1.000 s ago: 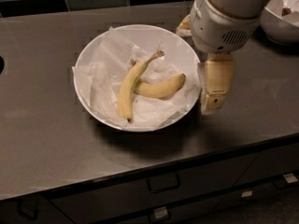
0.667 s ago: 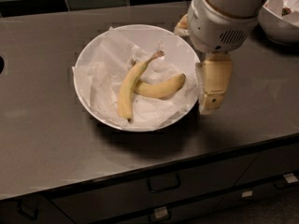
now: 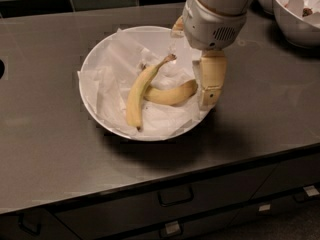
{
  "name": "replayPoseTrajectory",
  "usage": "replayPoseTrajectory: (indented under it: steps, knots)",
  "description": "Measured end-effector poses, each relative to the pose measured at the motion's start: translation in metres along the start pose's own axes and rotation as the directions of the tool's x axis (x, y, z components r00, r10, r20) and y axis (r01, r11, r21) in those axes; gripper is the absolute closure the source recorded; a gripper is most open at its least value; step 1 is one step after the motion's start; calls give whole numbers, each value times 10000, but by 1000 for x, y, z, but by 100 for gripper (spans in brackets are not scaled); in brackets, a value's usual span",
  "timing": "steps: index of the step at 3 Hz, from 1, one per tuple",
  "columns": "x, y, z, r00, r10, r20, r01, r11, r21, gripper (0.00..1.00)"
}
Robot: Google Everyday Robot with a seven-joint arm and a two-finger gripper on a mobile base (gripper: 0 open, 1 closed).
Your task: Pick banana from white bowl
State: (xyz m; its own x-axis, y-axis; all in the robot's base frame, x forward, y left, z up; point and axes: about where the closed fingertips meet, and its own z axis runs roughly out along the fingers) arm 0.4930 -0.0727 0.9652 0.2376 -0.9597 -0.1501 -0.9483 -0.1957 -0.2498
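Hovering in the camera view, the gripper (image 3: 209, 90) hangs at the white bowl's (image 3: 90, 61) right rim; it is open. The banana (image 3: 137, 91) lies diagonally on crumpled paper, touching a shorter banana (image 3: 171, 95). It would be best to shift left and grasp its free lower half. Smaller bowls (image 3: 300, 14) stand well apart on the counter (image 3: 45, 134).

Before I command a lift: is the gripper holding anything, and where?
Nothing held. The gripper hangs at the white bowl's right rim; the banana lies free on the paper.
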Motion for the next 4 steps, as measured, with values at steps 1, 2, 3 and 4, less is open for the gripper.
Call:
replayPoseTrajectory:
  steps: [1, 2, 3, 4]
  knots:
    - [-4, -27, 25, 9989, -426, 179, 434, 9978, -500, 0]
    - [-9, -43, 46, 9970, -670, 381, 701, 9936, -889, 3]
    - [-17, -52, 57, 9951, -878, 454, 923, 9898, -1087, 3]
    - [-29, -58, 61, 9934, -1068, 427, 1111, 9869, -1170, 4]
